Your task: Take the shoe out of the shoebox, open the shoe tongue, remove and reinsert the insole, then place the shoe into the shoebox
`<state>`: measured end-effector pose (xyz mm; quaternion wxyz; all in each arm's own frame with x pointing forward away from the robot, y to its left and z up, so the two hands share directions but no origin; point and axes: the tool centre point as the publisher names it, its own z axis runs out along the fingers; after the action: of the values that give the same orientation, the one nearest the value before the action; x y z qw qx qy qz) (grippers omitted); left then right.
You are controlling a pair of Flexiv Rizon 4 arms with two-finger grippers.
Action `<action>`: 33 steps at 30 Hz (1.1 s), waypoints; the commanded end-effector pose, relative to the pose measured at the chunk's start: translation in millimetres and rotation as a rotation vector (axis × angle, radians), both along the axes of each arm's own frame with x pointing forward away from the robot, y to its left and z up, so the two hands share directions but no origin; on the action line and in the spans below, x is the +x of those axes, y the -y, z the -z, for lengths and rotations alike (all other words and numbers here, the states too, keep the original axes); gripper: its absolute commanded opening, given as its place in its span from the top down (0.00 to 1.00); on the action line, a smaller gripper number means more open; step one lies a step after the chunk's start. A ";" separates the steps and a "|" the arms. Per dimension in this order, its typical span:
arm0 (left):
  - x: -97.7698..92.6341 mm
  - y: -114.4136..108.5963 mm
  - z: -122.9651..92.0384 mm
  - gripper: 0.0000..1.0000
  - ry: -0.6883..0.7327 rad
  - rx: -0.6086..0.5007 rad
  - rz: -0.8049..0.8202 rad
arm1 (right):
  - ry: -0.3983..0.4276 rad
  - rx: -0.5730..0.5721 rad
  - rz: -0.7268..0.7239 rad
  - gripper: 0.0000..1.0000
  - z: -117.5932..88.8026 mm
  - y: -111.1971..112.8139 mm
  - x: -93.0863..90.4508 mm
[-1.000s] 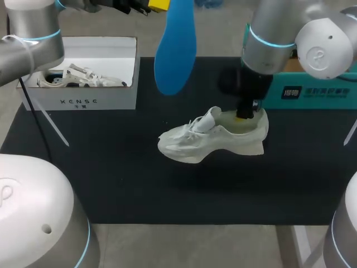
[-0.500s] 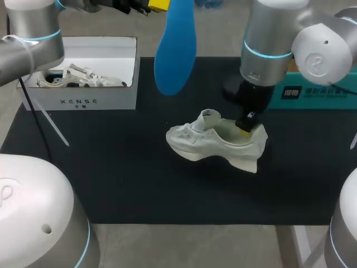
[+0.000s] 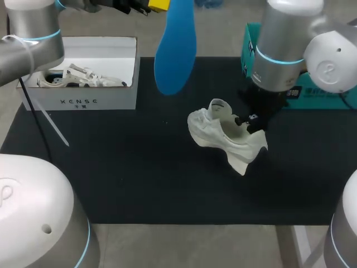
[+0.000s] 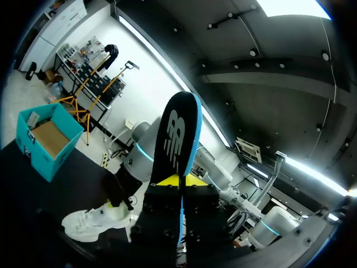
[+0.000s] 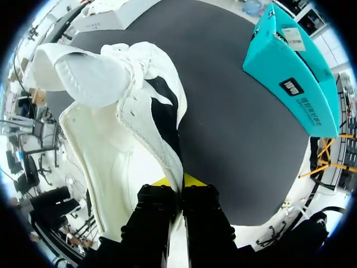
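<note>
Presently, right fingers (image 5: pixel 159 209) pinch the shoe (image 3: pixel 226 137) only by its thin collar, left fingers (image 4: pixel 198 204) clamp the insole (image 3: pixel 175 47); the shoe may slip.

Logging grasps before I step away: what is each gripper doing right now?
Left gripper: closed on the flat blue insole, held up in the air.
Right gripper: closed on the side wall of the white lace-up shoe.

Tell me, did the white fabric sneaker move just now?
Yes. The white fabric sneaker slid away from the white cardboard shoebox, toward the teal box, and tipped up, pinched in the right gripper.
</note>
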<state>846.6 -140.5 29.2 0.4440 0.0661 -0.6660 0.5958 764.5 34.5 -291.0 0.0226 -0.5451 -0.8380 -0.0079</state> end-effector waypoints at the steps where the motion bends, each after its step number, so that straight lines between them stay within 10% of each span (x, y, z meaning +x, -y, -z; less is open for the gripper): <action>1: -0.6 -0.5 -0.1 1.00 0.001 0.001 -0.001 | -0.022 -0.002 0.184 1.00 -0.4 -1.1 1.0; 33: -0.6 -0.5 -0.1 1.00 0.001 0.001 -0.001 | 0.163 0.059 0.584 1.00 22.0 -53.7 -25.4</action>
<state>846.6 -140.5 29.2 0.4441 0.0661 -0.6660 0.5957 739.5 90.6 -304.8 -0.0380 -0.7609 -0.6436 -0.0728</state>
